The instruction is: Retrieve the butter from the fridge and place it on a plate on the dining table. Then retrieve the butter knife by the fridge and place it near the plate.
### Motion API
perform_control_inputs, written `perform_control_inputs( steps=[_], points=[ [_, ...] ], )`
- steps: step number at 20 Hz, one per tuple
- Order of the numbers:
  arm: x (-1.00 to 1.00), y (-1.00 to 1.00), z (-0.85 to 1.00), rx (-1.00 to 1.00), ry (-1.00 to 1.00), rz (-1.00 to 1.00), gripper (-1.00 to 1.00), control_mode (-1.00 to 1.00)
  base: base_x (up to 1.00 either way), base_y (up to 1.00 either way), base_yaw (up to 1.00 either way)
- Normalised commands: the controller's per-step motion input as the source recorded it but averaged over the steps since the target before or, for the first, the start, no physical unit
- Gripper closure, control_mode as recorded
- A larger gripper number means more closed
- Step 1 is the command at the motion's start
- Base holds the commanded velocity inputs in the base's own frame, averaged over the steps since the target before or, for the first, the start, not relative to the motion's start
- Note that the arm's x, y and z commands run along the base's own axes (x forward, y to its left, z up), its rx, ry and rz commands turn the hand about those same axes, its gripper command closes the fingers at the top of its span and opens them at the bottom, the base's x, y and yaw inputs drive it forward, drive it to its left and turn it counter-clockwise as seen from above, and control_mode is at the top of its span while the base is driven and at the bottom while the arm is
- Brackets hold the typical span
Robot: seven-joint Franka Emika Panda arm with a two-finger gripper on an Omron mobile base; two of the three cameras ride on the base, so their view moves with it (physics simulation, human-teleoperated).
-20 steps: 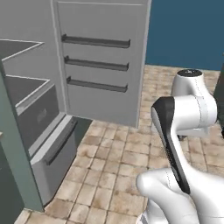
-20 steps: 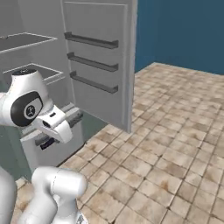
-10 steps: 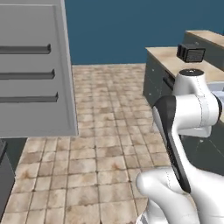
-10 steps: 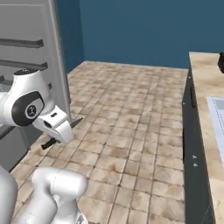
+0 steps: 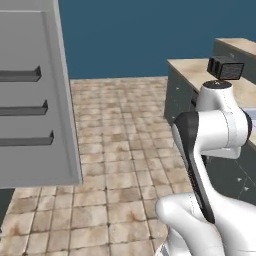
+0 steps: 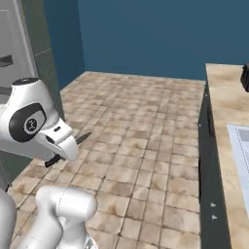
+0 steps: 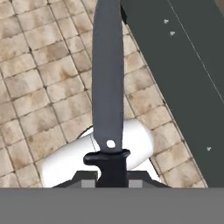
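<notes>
At the bottom of the hand view, the two-finger gripper [image 7: 111,175] pinching the black handle of the slim butter knife [image 7: 107,83], jaws pressed tight on it. Long dark-grey blade running straight up from the handle, past a small pale rivet, to the top edge of that view. Behind the blade, beige-brown tiled floor [image 7: 48,65], and to the right a dark grey-green cabinet front [image 7: 188,78] slanting across.

In the right base view, the knife [image 6: 68,149] sticking out past the white wrist, held in the air above the tiled floor [image 6: 141,146], dark tip aimed toward the middle of the room; gripper itself hidden behind the wrist there. Along the right edge, the beige marbled stone counter top [image 6: 223,107] over its grey-green front, a pale grey sink set into it at the right edge, a black object [image 6: 245,78] cut off by the frame farther back.

In the left base view, the light-grey open fridge door [image 5: 35,100] at the left with three dark shelf rails across its inner face. At the right, the marbled counter [image 5: 192,70] with a small dark box [image 5: 226,67] standing on it. Beyond, a deep blue wall [image 5: 135,35].
</notes>
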Motion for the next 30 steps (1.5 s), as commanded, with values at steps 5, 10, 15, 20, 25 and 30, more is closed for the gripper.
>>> perform_control_inputs(
  steps=[5,10,15,20,25,30],
  points=[
    [0.0,0.0,0.0,0.0,0.0,0.0,1.0,1.0,1.0,-0.88,0.0],
    [0.0,0.0,0.0,0.0,0.0,0.0,1.0,1.0,1.0,-0.52,-0.03],
    [0.0,0.0,0.0,0.0,0.0,0.0,1.0,1.0,1.0,-0.18,-0.05],
    [0.0,0.0,0.0,0.0,0.0,0.0,1.0,1.0,1.0,-0.2,-0.05],
    [0.0,0.0,0.0,0.0,0.0,0.0,1.0,1.0,1.0,-0.06,-0.08],
    [0.0,0.0,0.0,0.0,0.0,0.0,1.0,1.0,1.0,0.08,-0.19]
  ],
)
